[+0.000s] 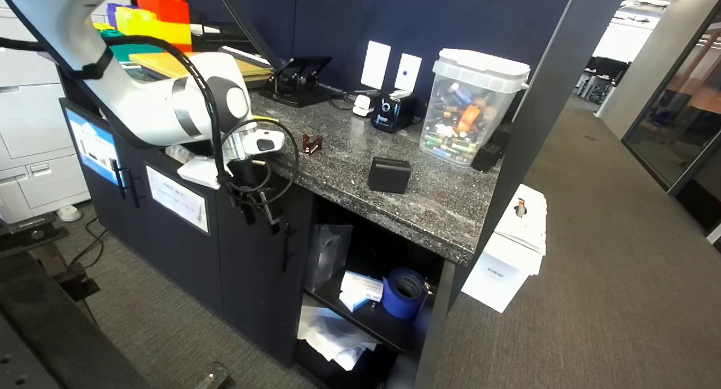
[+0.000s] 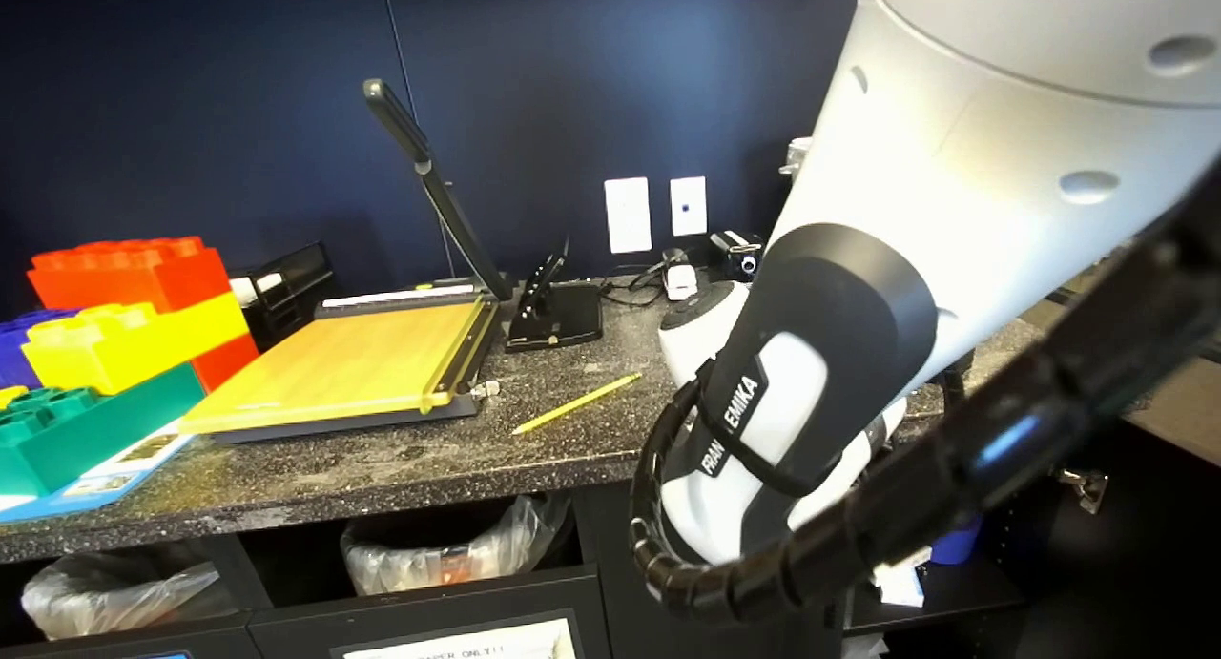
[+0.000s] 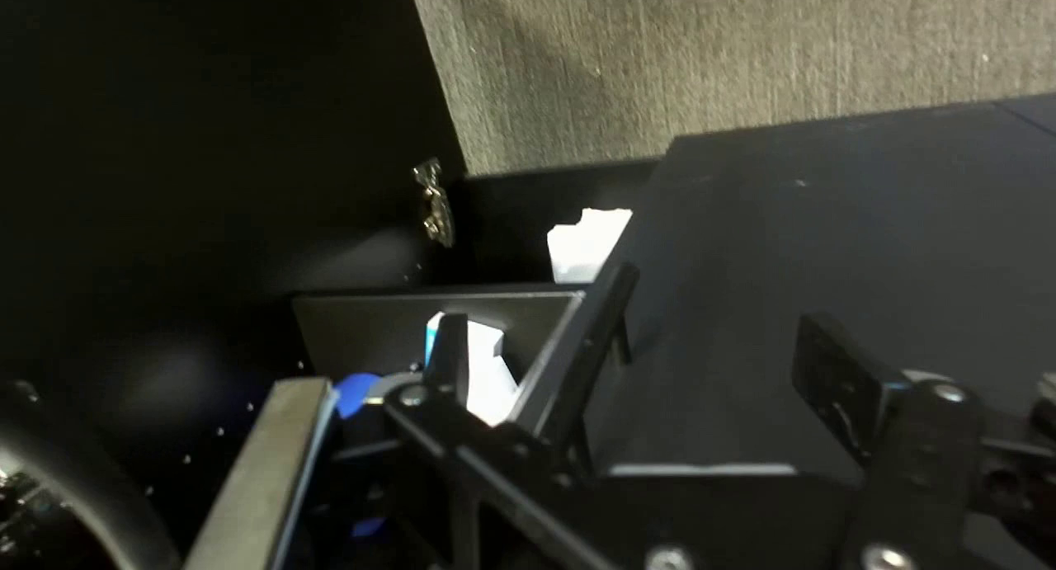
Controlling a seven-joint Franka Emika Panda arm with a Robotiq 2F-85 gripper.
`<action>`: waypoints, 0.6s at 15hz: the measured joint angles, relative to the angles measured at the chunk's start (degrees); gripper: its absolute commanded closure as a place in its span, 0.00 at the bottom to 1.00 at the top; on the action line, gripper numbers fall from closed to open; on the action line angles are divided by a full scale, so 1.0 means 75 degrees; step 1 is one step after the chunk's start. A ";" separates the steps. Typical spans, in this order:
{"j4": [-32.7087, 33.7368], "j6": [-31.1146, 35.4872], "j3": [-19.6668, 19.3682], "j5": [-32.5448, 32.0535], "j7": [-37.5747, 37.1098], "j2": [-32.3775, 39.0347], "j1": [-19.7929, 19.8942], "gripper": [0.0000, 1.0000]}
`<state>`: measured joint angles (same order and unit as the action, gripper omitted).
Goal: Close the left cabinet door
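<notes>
The left cabinet door (image 1: pixel 256 276) is a plain dark panel beside the open compartment. It looks in line with the labelled fronts next to it. It also shows in an exterior view (image 2: pixel 649 635), partly behind the arm, and in the wrist view (image 3: pixel 742 240). Its black bar handle (image 3: pixel 602 322) stands along the compartment-side edge. My gripper (image 1: pixel 262 222) is in front of the door's upper part, below the counter edge. In the wrist view the gripper (image 3: pixel 631 339) is open, and the handle appears between its fingers, nearer one finger. I cannot tell whether it touches.
Another dark door (image 1: pixel 436 327) stands open on the compartment's far side; its hinge (image 3: pixel 435 203) shows in the wrist view. The compartment holds blue tape (image 1: pixel 404 293), white boxes (image 1: pixel 360 287) and plastic bags. The stone countertop (image 1: pixel 349 152) overhangs, bearing a black box (image 1: pixel 390 175) and battery bucket (image 1: pixel 470 107).
</notes>
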<state>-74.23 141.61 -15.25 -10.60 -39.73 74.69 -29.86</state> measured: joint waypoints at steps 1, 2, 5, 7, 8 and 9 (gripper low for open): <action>-0.0235 -0.0358 0.0033 0.0001 0.0144 -0.0205 0.0000 0.00; -0.0567 -0.0655 0.0069 0.0002 0.0379 -0.0501 0.0005 0.00; -0.1654 -0.1270 0.0349 0.0000 0.1518 -0.1683 0.0240 0.00; -0.2157 -0.1457 0.0568 -0.0013 0.2037 -0.2375 0.0503 0.00; -0.2151 -0.1459 0.0582 -0.0020 0.2030 -0.2416 0.0550 0.00; -0.2134 -0.1458 0.0585 -0.0021 0.2020 -0.2365 0.0562 0.00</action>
<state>-90.24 130.67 -10.86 -10.76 -24.58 56.95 -25.64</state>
